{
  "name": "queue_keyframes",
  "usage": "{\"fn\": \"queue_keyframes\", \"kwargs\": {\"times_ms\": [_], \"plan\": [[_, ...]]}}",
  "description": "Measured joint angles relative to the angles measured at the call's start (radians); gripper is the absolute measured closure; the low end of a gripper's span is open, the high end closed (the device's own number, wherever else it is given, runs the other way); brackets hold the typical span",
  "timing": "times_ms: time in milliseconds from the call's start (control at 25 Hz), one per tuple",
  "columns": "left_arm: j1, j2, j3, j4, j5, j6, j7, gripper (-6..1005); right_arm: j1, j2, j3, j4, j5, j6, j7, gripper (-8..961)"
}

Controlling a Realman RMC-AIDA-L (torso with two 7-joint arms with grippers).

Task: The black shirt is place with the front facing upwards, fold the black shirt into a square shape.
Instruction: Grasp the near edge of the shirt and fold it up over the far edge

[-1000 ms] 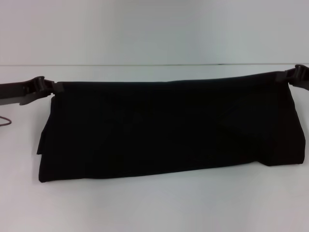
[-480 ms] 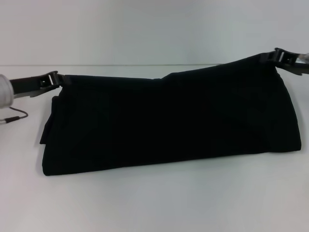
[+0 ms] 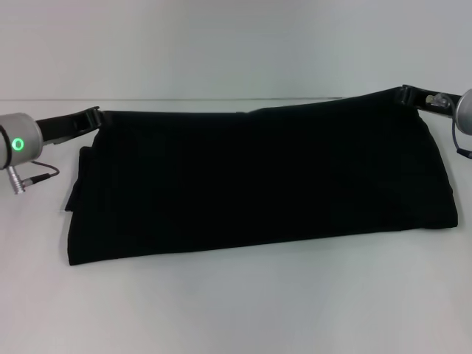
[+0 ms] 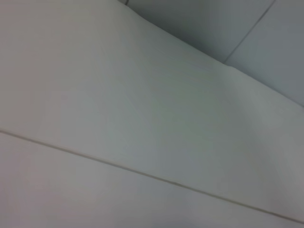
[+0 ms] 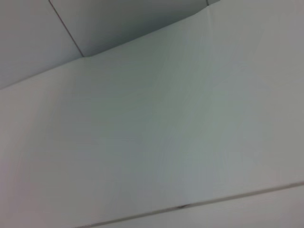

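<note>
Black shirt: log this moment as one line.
left gripper: grips far left corner | right gripper: grips far right corner, higher | black shirt: long folded band, far edge lifted | table: white

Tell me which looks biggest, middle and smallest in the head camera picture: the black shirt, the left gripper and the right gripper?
1. The black shirt, by far the largest, stretched wide between both arms.
2 and 3. The left gripper and right gripper look about alike, each shut on a top corner, so I won't rank them.

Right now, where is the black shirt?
In the head view, the black shirt spreads wide across the middle of the white table, with the left gripper at its far left corner and the right gripper at its far right corner.
</note>
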State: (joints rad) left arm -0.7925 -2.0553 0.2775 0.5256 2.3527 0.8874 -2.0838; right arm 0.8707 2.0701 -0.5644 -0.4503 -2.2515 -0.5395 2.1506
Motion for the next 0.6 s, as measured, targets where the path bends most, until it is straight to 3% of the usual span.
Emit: {"fn": "queue_keyframes", "kwargs": {"times_ms": [160, 360, 480, 560, 600], "plan": [[-0.008, -0.032, 0.002, 0.000, -0.046, -0.087, 0.049, 894, 0.009, 0.019, -0.004, 0.011, 0.088, 0.048, -0.124, 807], [-0.016, -0.057, 0.015, -0.013, -0.073, -0.187, 0.075, 890, 0.014, 0.022, -0.006, 0.049, 0.223, 0.051, -0.274, 786], [-0.018, -0.056, 0.015, -0.034, -0.073, -0.212, 0.081, 888, 0.013, 0.022, -0.006, 0.059, 0.237, 0.051, -0.290, 587], [-0.017, -0.055, 0.015, -0.039, -0.075, -0.223, 0.082, 886, 0.007, 0.022, -0.004, 0.062, 0.237, 0.051, -0.290, 568], [-0.015, -0.055, 0.014, -0.039, -0.077, -0.226, 0.082, 813, 0.002, 0.021, 0.000, 0.063, 0.239, 0.052, -0.287, 558]]}}
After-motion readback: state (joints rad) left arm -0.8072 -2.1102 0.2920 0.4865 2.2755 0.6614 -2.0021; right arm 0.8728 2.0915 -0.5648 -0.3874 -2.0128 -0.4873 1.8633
